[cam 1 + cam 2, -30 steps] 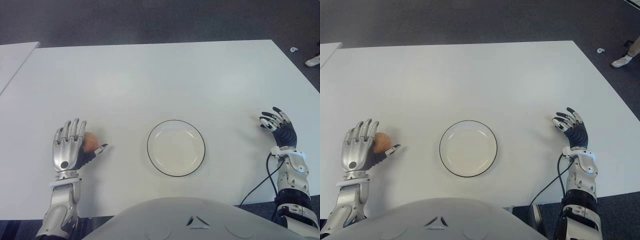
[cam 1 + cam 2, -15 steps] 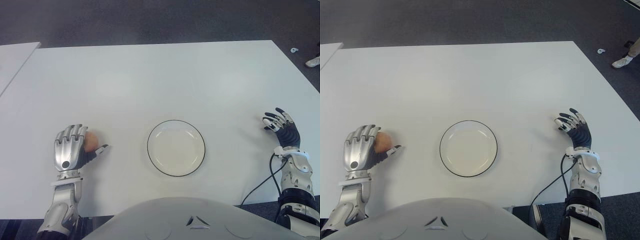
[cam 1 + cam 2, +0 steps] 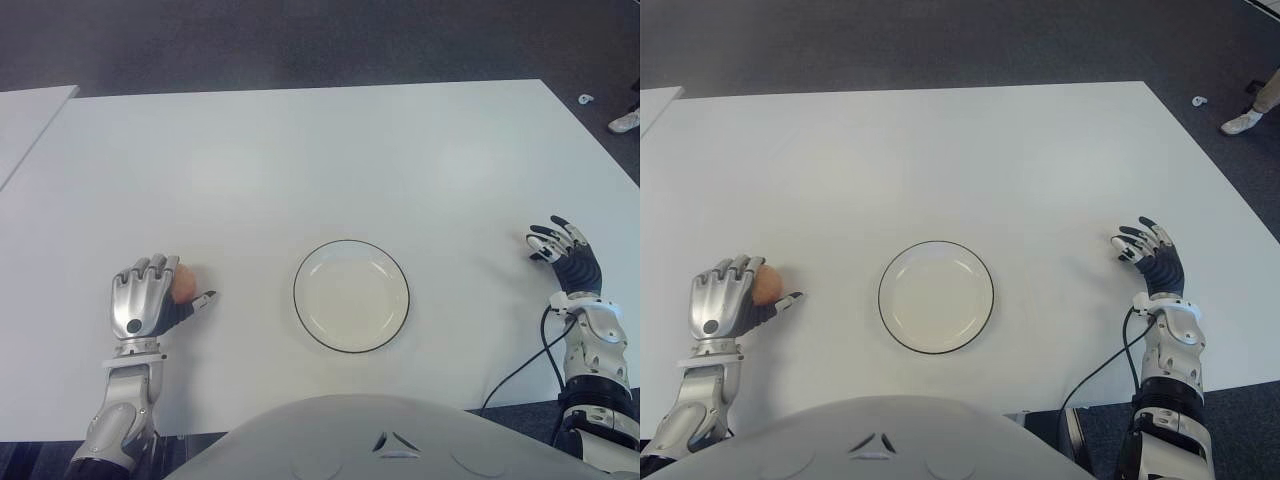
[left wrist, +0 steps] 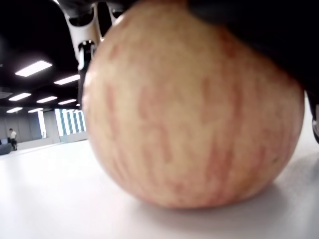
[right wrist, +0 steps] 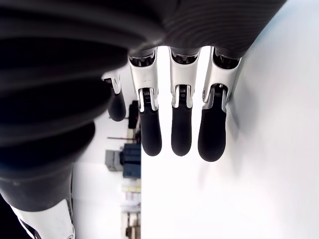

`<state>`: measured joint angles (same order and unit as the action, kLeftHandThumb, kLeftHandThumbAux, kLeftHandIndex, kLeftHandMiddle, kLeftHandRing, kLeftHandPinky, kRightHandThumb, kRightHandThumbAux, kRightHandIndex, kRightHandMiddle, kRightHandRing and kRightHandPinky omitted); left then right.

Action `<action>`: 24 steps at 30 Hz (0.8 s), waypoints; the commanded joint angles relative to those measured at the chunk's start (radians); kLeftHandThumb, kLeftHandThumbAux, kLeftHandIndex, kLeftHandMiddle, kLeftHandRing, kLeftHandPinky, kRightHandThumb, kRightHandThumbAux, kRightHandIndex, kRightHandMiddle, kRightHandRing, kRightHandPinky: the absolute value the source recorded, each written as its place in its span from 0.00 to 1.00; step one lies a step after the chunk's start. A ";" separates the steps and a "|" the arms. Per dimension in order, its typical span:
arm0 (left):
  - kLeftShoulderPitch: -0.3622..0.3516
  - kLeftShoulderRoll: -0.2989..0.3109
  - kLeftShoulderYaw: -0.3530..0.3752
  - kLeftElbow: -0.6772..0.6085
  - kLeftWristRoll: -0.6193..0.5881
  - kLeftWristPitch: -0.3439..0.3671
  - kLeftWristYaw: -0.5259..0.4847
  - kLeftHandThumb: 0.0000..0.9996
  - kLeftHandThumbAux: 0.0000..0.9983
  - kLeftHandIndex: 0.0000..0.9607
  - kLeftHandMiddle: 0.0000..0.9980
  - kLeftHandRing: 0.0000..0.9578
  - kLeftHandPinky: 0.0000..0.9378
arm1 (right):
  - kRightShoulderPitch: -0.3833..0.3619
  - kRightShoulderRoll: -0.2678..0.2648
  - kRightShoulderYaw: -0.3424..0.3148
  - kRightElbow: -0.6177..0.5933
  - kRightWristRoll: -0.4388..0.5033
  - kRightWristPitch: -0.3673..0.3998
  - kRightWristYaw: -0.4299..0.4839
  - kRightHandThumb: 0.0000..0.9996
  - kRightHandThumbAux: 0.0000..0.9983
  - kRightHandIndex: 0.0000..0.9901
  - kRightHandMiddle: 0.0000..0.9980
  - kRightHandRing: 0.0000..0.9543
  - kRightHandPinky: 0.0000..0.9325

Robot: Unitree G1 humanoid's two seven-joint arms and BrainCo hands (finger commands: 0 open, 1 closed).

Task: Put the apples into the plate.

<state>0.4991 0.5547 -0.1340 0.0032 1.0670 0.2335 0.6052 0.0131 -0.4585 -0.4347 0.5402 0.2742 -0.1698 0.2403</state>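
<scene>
A reddish-yellow apple (image 3: 185, 282) sits on the white table (image 3: 300, 160) at the near left, and it fills the left wrist view (image 4: 194, 114) still touching the tabletop. My left hand (image 3: 150, 297) covers it from the near side, fingers curled over its top and thumb out to the right. A white plate with a dark rim (image 3: 297, 300) lies empty at the near middle, a hand's width right of the apple. My right hand (image 3: 563, 255) shows near the table's right edge, fingers (image 5: 181, 124) spread and holding nothing.
A second white table's corner (image 3: 30, 110) shows at the far left. A black cable (image 3: 520, 370) runs from the right wrist down over the near table edge. Dark carpet lies beyond the far edge.
My left hand's fingers have curled down from straight to wrapped over the apple. The right hand has barely moved.
</scene>
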 commanded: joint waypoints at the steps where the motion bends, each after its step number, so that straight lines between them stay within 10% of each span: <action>1: 0.065 -0.011 -0.045 0.063 -0.050 -0.013 -0.118 0.86 0.66 0.43 0.52 0.80 0.76 | 0.020 0.013 0.010 0.018 -0.012 0.047 -0.006 0.46 0.78 0.15 0.34 0.33 0.27; 24: 0.072 0.017 -0.044 0.067 -0.071 -0.037 -0.074 0.86 0.66 0.43 0.52 0.80 0.73 | 0.031 0.026 0.009 -0.033 -0.012 0.082 -0.036 0.46 0.78 0.15 0.34 0.33 0.32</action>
<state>0.5076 0.5845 -0.1327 -0.0007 1.0184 0.2102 0.6016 0.0276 -0.4534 -0.4303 0.4929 0.2631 -0.1330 0.2096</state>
